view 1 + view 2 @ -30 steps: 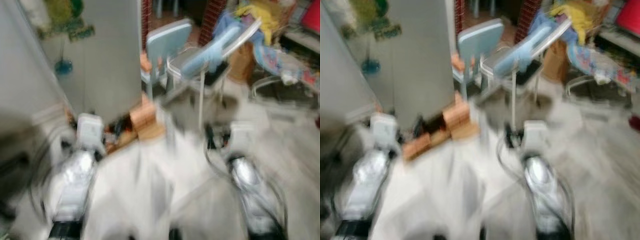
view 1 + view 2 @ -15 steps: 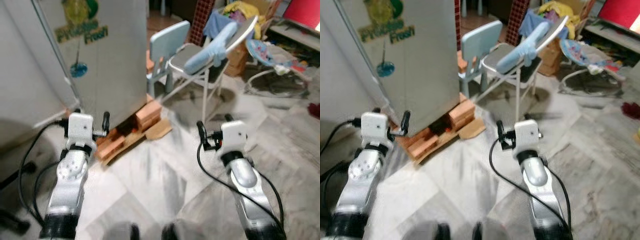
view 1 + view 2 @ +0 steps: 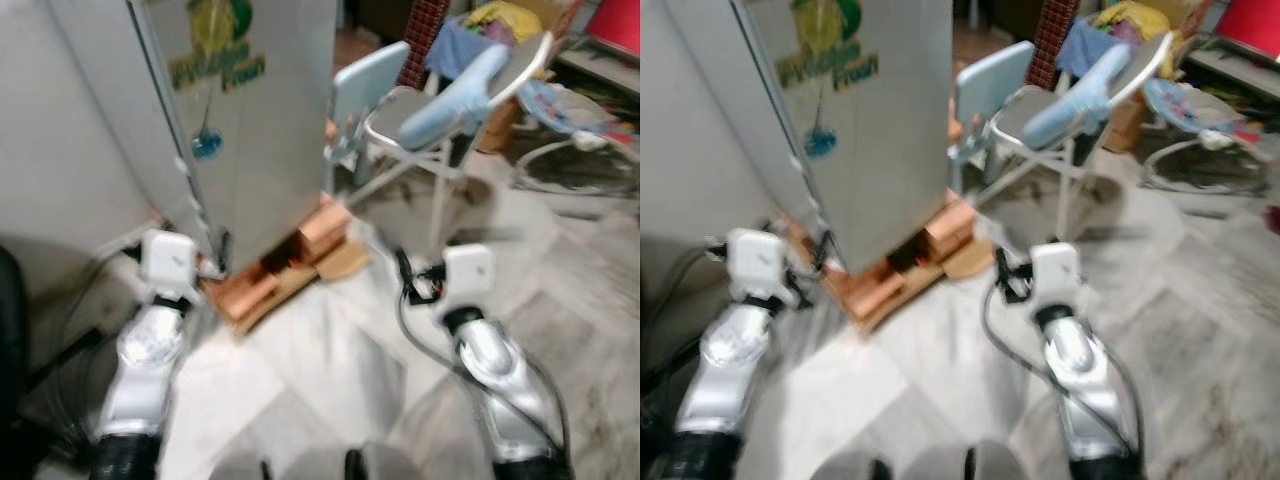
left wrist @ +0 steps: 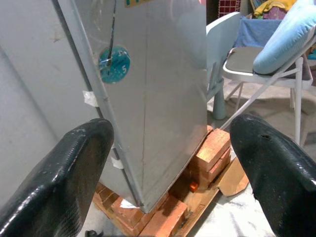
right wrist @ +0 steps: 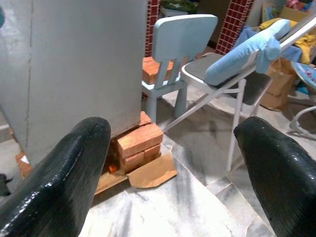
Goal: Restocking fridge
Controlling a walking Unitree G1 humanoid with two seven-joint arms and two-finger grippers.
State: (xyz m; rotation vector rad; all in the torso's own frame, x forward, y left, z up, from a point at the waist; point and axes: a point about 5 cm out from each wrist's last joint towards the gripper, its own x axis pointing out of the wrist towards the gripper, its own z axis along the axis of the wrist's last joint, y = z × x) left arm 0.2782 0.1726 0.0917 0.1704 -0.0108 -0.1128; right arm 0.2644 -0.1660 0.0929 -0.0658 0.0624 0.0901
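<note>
Silver and tall, the fridge stands with its door shut, up on a stack of bricks over a wooden board. From the left eye, the left gripper is close by the fridge's lower corner, and the right gripper hangs over the marble floor, a bit away from the bricks. A small blue chair and a folding chair with a blue cushion stand behind.

The right eye shows the same room, a bit blurry.

Looking along the left wrist, the two black jaws are wide apart with nothing between them. Between them you see the fridge's door edge and a round blue sticker.

Looking along the right wrist, the jaws are also wide apart and empty, facing the fridge side, the bricks and a scrap of cardboard.

The robot seems to be just getting to the fridge. Next it likely needs to reach the door edge and pull it open.
</note>
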